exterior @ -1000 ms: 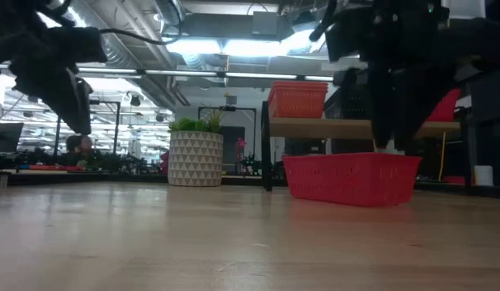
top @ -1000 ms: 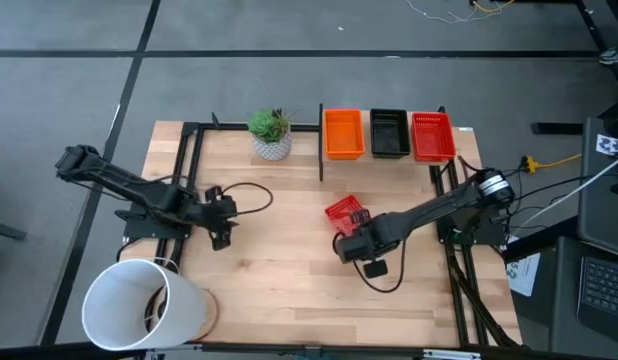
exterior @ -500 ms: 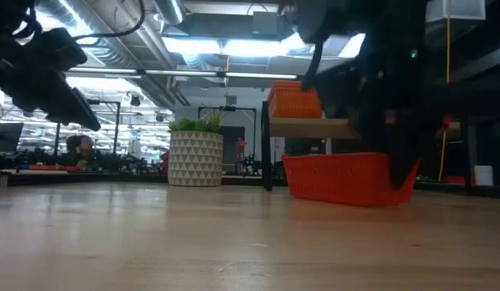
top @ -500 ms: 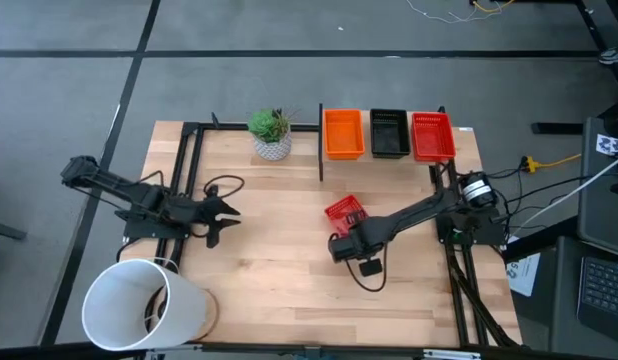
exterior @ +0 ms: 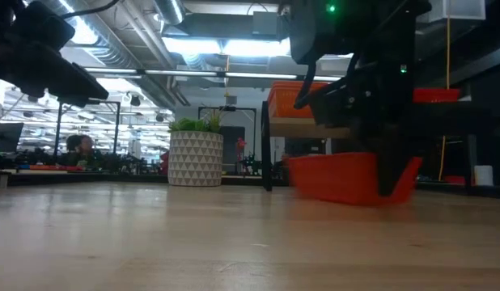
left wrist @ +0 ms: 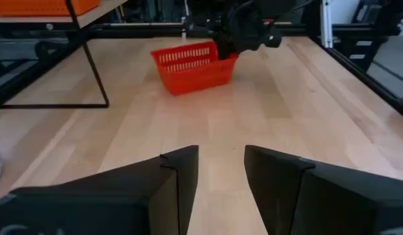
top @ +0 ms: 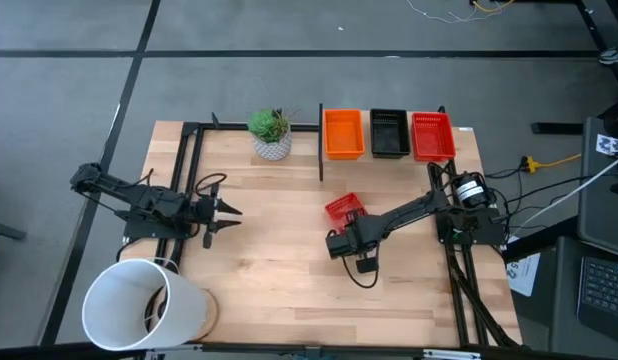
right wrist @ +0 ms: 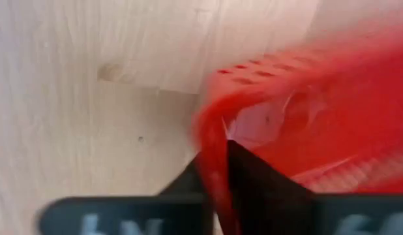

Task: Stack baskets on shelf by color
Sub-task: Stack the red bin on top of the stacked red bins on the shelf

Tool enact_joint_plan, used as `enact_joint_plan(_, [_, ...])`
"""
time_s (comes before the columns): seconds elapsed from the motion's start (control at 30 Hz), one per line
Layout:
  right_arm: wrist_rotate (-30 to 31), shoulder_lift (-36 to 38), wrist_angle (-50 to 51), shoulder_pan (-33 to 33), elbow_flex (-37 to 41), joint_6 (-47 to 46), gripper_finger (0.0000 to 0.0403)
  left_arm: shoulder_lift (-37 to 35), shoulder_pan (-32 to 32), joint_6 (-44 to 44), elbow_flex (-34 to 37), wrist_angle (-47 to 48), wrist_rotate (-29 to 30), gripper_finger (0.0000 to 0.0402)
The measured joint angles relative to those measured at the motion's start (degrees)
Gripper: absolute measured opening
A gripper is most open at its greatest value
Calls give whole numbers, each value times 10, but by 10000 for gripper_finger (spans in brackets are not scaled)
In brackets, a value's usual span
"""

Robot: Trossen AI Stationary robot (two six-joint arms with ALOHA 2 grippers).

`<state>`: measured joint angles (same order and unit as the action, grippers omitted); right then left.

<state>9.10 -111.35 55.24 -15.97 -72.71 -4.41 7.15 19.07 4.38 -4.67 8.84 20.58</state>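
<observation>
A loose red basket (top: 343, 209) sits on the tabletop in front of the shelf; it also shows in the low view (exterior: 347, 176) and the left wrist view (left wrist: 192, 65). My right gripper (top: 341, 229) is at the basket's near side, shut on its wall. On the shelf (exterior: 315, 128) stand an orange basket (top: 343, 133), a black basket (top: 389, 133) and a red basket (top: 432, 136), side by side. My left gripper (top: 232, 209) is open and empty at the table's left, pointing level toward the loose basket. My right gripper pinches the loose red basket's near side wall (right wrist: 211, 134) at its rim, one finger inside the basket and one outside. The fingers come from above and from the near side, pointing down. The basket still rests on the table.
A white patterned plant pot (top: 272, 136) stands left of the shelf at the far edge. A big white bucket (top: 144, 305) lies at the near left corner. Black frame rails run along the table's left (top: 184, 170) and right (top: 454, 250) sides. Bare wood lies between the arms.
My right gripper has gone down onto the loose red basket's near wall. My left gripper has tipped up from pointing down to pointing level toward the table's right.
</observation>
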Motion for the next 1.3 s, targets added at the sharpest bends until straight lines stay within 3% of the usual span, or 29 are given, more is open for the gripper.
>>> enact_joint_plan(0.07, [-2,0,0,-2,0,-13,10,-1,0,6,0,0,-2,118])
enact_joint_plan(0.3, [-12,7,78,-19,-30,-38,2,-1,0,15,0,1,24,118])
enact_joint_plan(0.5, [-26,32,218,-52,-134,-108,1,-1,0,15,0,3,24,118])
enact_joint_plan(0.7, [-12,71,315,-106,-235,-241,1,-1,0,15,0,7,24,118])
enact_joint_plan(0.8, [70,88,353,-134,-274,-318,0,-1,0,15,0,7,23,118])
enact_joint_plan(0.93, [199,121,350,-161,-287,-345,0,-1,0,15,0,8,23,118])
enact_joint_plan(1.3, [519,257,348,-152,-280,-274,0,-1,0,14,0,11,23,118])
